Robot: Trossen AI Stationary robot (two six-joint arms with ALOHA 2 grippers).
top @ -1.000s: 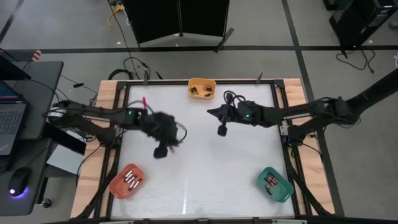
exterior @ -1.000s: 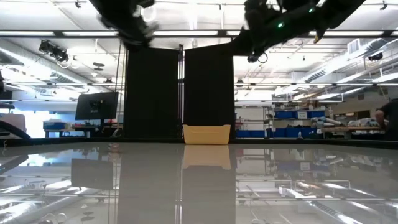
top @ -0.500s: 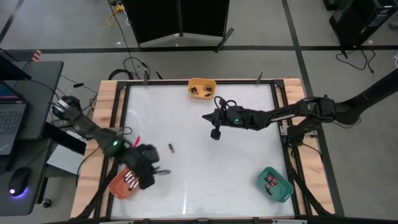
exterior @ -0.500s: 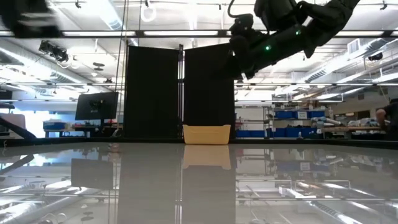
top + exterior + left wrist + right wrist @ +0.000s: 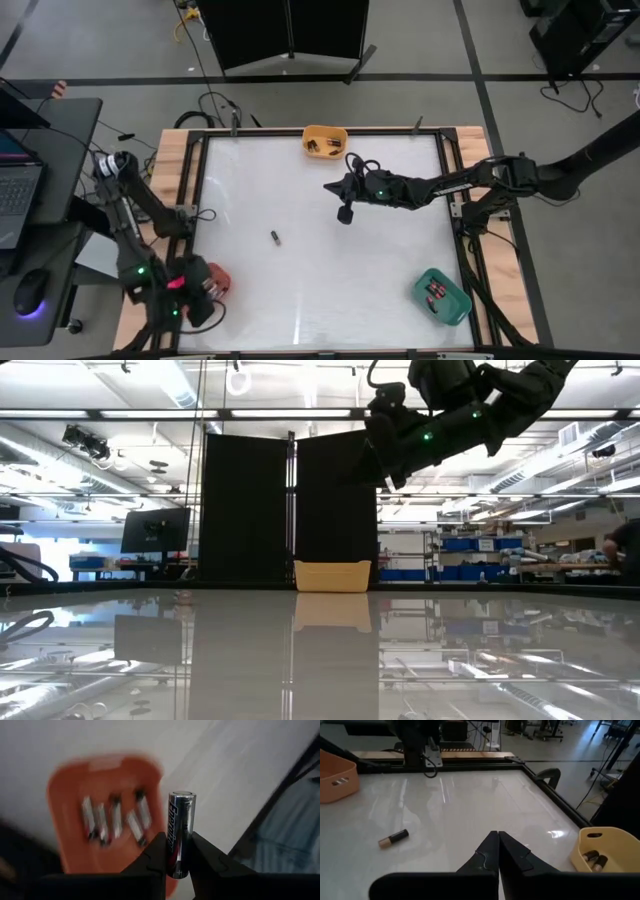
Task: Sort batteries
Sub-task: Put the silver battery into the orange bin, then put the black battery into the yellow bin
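Two arms at work over the white bench [image 5: 330,280]. The left arm reaches back to the near-left corner, its end effector [image 5: 174,854] hanging above the orange bin [image 5: 70,785] and pinching a silver battery [image 5: 181,832] between its fingertips [image 5: 156,851]. That cell stands upright in the grip, long axis running straight out from the fingers, flat cap at the free end. Below it, five or so cells [image 5: 115,820] lie side by side in the orange bin, roughly parallel.

The right arm stretches in from the right edge toward mid-bench, wrist raised off the surface, its end effector [image 5: 498,851] pressed together with nothing between the tips. Ahead of it a lone dark battery [image 5: 393,838] with a tan end lies flat on the bench, left of centre in the high view [image 5: 274,237].

The yellow bin [image 5: 325,141] sits at the far edge with cells inside; the green bin [image 5: 442,296] at the near-right corner holds red-marked ones.
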